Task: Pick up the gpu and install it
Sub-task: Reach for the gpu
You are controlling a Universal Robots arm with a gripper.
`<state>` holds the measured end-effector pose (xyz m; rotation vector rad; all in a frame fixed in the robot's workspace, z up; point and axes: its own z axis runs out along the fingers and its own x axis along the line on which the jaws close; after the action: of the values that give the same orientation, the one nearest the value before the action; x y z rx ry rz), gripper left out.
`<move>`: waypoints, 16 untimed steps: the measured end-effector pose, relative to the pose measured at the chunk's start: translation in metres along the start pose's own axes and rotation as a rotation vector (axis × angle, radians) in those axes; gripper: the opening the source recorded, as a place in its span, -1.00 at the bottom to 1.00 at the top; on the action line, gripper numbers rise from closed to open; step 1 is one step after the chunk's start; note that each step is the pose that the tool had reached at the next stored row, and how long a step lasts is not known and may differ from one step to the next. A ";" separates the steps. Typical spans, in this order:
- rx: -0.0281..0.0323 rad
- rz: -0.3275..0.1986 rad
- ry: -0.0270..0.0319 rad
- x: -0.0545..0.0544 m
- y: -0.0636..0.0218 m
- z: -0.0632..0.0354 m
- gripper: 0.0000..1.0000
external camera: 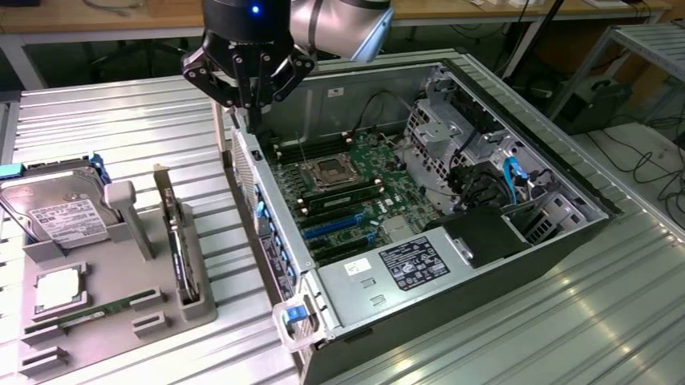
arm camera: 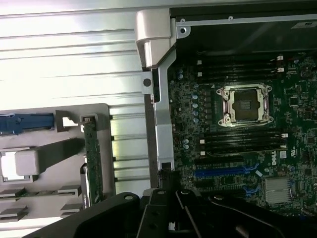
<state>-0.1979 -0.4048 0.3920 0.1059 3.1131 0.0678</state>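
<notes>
Looking at exterior view, you see pincer (external camera: pixel 249 100) hanging over rear wall of open computer case (external camera: pixel 354 96), fingers drawn together, holding nothing. Gpu (external camera: pixel 176 241) stands on edge in grey holder (external camera: pixel 107 265), well apart from pincer, on side away from case. Under case, ribbed metal table (external camera: pixel 128 128). Behind pincer, wooden benches (external camera: pixel 107 12); beyond case, cables (external camera: pixel 642 156) on floor.

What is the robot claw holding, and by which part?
Nothing, it seems: the gripper hangs above the computer case, and the gpu stands in the gray holder.
</notes>
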 end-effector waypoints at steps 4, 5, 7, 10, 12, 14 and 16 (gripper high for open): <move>0.0000 0.000 0.0000 0.005 -0.0004 0.0000 -0.79; 0.0000 0.000 0.0000 0.006 -0.0006 0.0000 -0.79; 0.0000 0.000 0.0000 0.008 -0.0008 0.0000 -0.79; -0.0001 0.000 0.0000 0.014 -0.0013 0.0002 -0.79; 0.0000 0.000 0.0000 0.018 -0.0017 0.0002 -0.79; 0.0000 0.000 0.0001 0.022 -0.0023 0.0002 -0.79; 0.0000 -0.001 0.0001 0.025 -0.0036 0.0006 -0.79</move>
<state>-0.2229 -0.4067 0.3907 0.1040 3.1132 0.0678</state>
